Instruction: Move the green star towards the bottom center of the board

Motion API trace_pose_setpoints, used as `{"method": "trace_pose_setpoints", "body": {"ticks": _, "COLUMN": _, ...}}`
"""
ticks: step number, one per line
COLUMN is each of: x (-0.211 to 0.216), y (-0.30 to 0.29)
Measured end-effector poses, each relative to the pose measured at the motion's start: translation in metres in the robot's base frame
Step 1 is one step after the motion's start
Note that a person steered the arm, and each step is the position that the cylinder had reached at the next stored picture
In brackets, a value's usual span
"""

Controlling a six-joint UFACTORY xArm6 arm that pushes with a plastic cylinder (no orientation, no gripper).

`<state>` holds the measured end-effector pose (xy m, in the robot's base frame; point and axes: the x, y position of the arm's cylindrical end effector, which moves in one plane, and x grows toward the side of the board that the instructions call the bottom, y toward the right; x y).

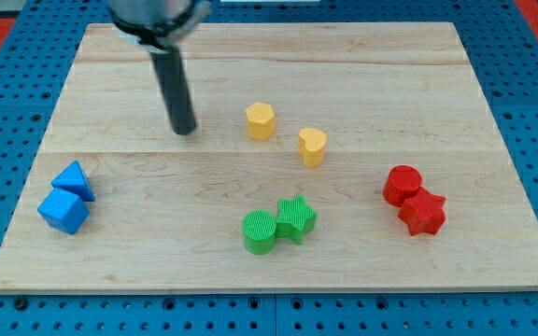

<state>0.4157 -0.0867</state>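
Scene is evenly and brightly lit from overhead. Soft, short shadows are cast beneath the blocks; a faint one is seen under the green star (pixel 296 218). Mild sheen is noted on the wooden board (pixel 278 65). The rod's upper mount is blurred at the view's top. Focus is slightly soft overall.

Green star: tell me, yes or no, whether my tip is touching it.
No: my tip stands well up-left of the green star, with bare board between.
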Motion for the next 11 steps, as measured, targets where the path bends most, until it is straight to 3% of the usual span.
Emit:
{"method": "trace_pose_setpoints", "body": {"ticks": 2, "x": 0.013, "y": 0.154}}
{"method": "trace_pose_setpoints", "body": {"ticks": 3, "x": 0.014, "y": 0.134}}
{"method": "trace_pose_setpoints", "body": {"ticks": 4, "x": 0.058, "y": 0.109}}
{"method": "trace_pose_setpoints", "body": {"ticks": 5, "x": 0.051, "y": 0.132}}
{"method": "trace_pose_setpoints", "body": {"ticks": 6, "x": 0.017, "y": 0.134}}
{"method": "trace_pose_setpoints", "body": {"ticks": 7, "x": 0.038, "y": 0.14}}
{"method": "trace_pose_setpoints", "body": {"ticks": 8, "x": 0.078, "y": 0.092}}
{"method": "trace_pose_setpoints", "body": {"ticks": 11, "x": 0.131, "y": 0.135}}
